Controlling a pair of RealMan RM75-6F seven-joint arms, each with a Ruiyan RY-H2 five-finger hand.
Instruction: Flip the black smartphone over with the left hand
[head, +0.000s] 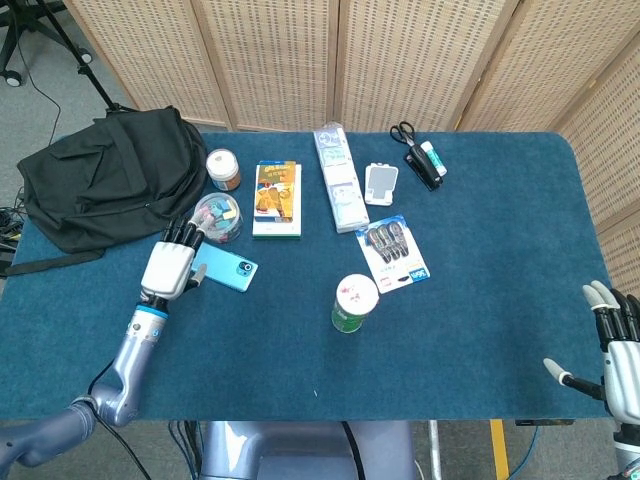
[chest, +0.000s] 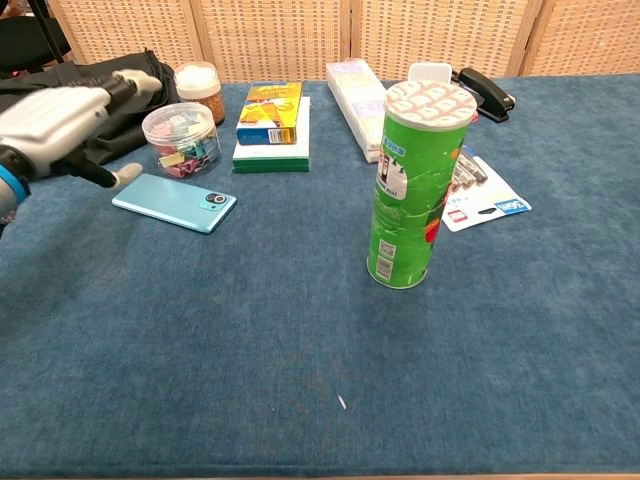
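Chest view gives us the best look at the smartphone (chest: 175, 202): it's lying flat on the blue desk (chest: 300, 330), teal back with the camera bump facing up, just in front of the clear tub of binder clips (chest: 181, 139). From the head view the same phone (head: 223, 270) sits at an angle near the desk's left side.

Our left hand (chest: 62, 122) is raised just beside the phone's left end and holds nothing. Its fingers are loosely spread, with the thumb tip hanging close over the phone's near corner; we can't tell if it actually touches. In the head view that hand (head: 172, 264) overlaps the phone's left edge.

Behind it we've got a black backpack (head: 105, 175), a small jar with a white lid (chest: 200, 90), and a book on a green-edged box (chest: 270, 125). Further right stands a green canister of chips (chest: 410, 185), upright, next to a blister pack (head: 393, 252). A long white box (head: 338, 180), a small mirror (head: 381, 183), scissors (head: 403, 131) and a black stapler (chest: 486, 92) sit along the back.

Our right hand (head: 615, 352) is well apart at the desk's near right corner, fingers spread, holding nothing.
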